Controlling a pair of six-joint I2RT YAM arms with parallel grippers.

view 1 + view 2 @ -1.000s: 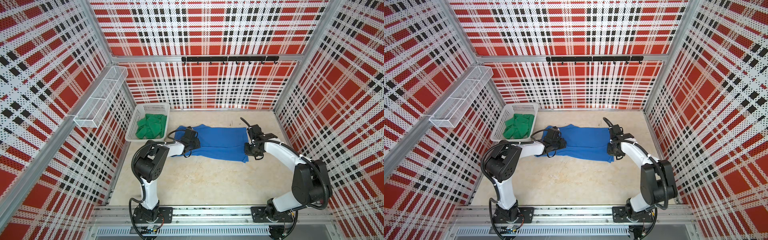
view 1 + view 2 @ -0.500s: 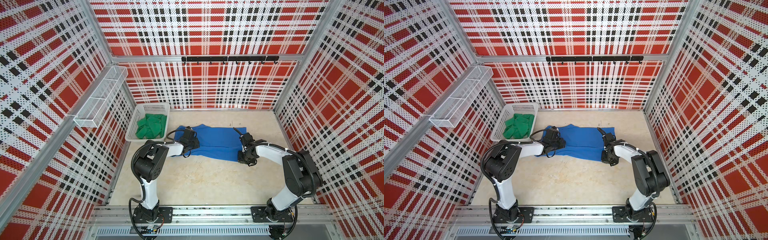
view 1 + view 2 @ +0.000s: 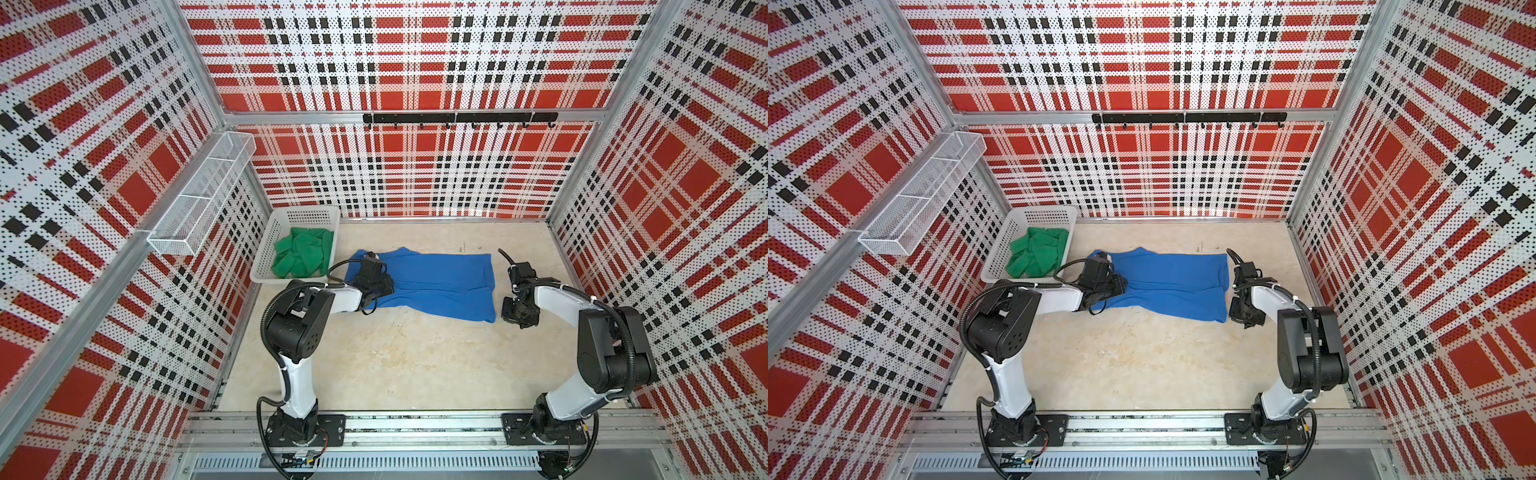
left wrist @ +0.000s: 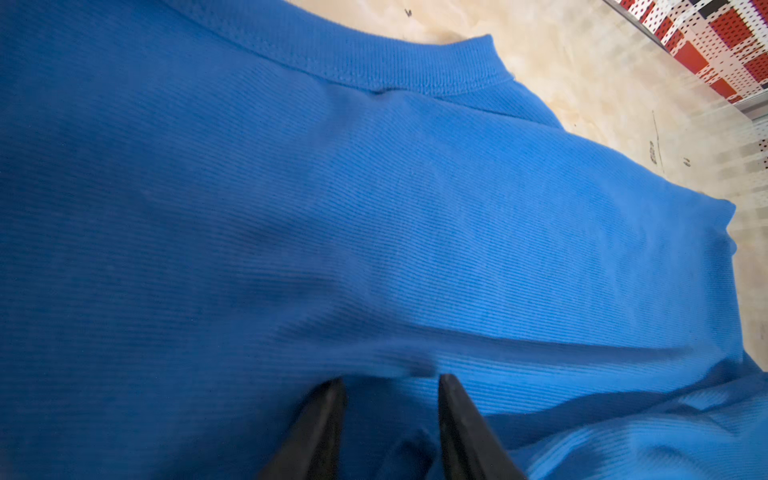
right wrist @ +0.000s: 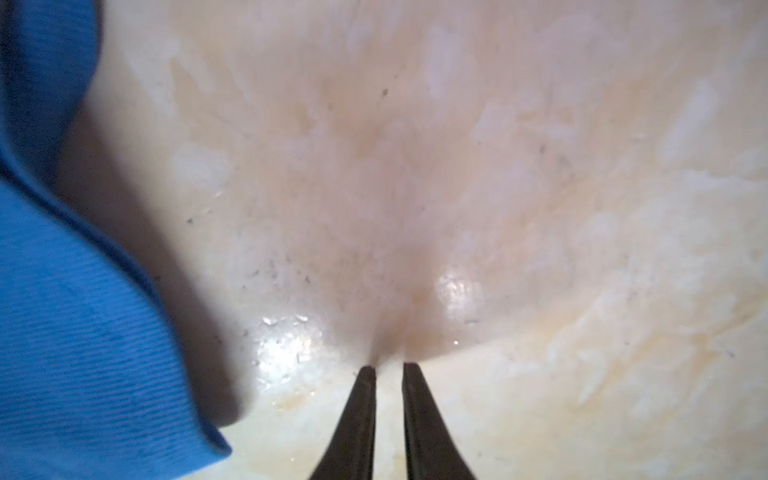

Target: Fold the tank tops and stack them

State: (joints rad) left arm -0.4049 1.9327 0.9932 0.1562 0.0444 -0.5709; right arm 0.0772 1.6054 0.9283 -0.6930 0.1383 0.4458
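Note:
The blue tank top (image 3: pixel 440 286) (image 3: pixel 1175 286) lies spread flat across the table, its length running left to right. My left gripper (image 3: pixel 388 286) (image 3: pixel 1121 284) rests on its left end. In the left wrist view its jaws (image 4: pixel 392 378) stand apart, tips on the blue cloth (image 4: pixel 374 208). My right gripper (image 3: pixel 515 316) (image 3: pixel 1246 316) sits just off the top's near right corner. In the right wrist view it (image 5: pixel 389 368) is open by a slim gap over bare table, with the blue edge (image 5: pixel 62 311) beside it. The green tank top (image 3: pixel 305 257) (image 3: pixel 1040 253) lies crumpled in the basket.
The white perforated basket (image 3: pixel 268 245) (image 3: pixel 998 249) stands at the back left against the wall. A wire shelf (image 3: pixel 199 195) hangs on the left wall and a black hook rail (image 3: pixel 457 118) on the back wall. Beige tabletop (image 3: pixel 415 365) stretches from the blue top to the arm bases.
The right gripper slid left onto the blue top's right edge, then drew back right onto bare table. The left gripper stayed on the left end.

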